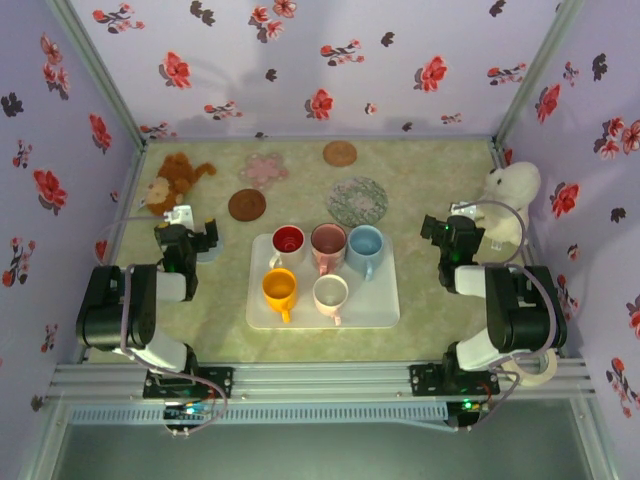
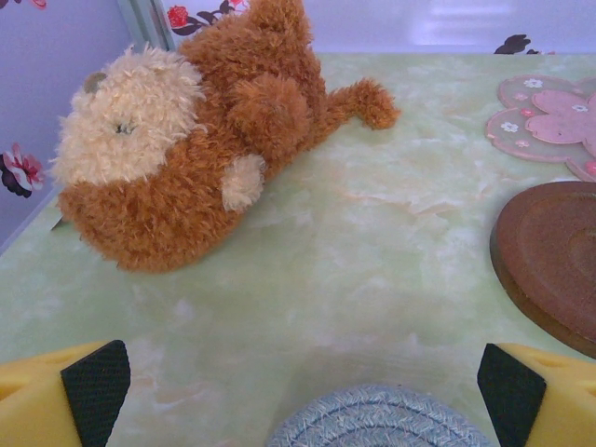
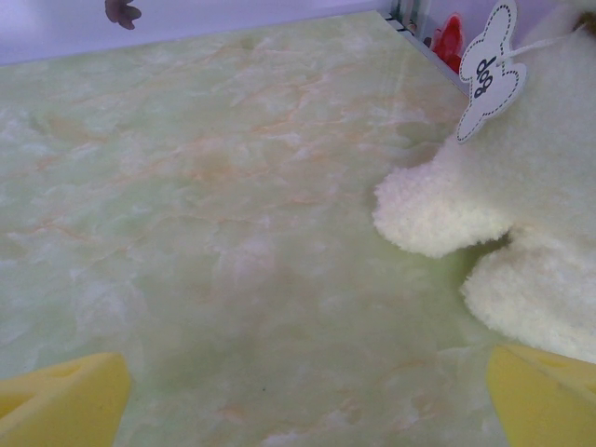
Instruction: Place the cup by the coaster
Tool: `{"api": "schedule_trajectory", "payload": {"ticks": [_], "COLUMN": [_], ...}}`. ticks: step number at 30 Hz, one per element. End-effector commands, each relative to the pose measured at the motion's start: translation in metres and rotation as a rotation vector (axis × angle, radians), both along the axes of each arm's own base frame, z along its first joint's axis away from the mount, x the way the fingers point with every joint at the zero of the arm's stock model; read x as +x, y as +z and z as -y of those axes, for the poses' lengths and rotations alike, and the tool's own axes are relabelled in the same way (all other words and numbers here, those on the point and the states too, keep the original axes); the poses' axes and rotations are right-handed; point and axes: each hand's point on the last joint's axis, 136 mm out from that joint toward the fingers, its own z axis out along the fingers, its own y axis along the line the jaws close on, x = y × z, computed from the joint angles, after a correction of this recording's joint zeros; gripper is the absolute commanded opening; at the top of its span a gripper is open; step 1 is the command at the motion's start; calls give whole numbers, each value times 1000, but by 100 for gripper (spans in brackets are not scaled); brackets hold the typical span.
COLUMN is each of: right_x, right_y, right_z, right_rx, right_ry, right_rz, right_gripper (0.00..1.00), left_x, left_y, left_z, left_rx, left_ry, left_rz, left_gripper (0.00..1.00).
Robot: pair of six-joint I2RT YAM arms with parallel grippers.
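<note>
Five cups (image 1: 328, 247) overhead; left wrist camera shows woven coaster (image 2: 377, 419).

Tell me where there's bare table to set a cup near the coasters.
Barest: table between the patterned coaster and the white plush, and beside the tray toward the right arm. Crowded: back left, among brown coaster, flower coaster and brown plush.

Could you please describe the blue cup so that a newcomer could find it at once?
Look at the white tray in the middle of the table, which holds five cups. The blue cup stands at the right end of the far row of three. It alone is light blue, beside a pink cup.
</note>
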Motion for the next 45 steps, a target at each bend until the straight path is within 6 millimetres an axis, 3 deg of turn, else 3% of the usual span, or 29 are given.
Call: {"api": "schedule_trajectory", "payload": {"ticks": [1,15,20,31,38,45], "right_x": [7,7,5,-3,26,73], "right_y": [8,9,11,66,75,68], "right_z": [0,0,3,4,-25,-78], "right_rx": [0,1,-8,39,145,234], "right_ry": [0,0,-13,-54,40,182], "right_rz": [25,30,37,4,-222,-438], "right_gripper": [99,99,99,99,99,98], "left_x": [5,5,1,-11,-13,-17], "left_y": [5,5,18,72,107,113], "left_z": [1,0,-3,-14,-9,1], "left_rx": [7,6,5,-37,-97,-168], "left_ry": [-11,-8,10,93,93,77], "left_rz": [15,15,33,-11,-111,-253], "left_gripper": [99,100,99,100,100,99]}}
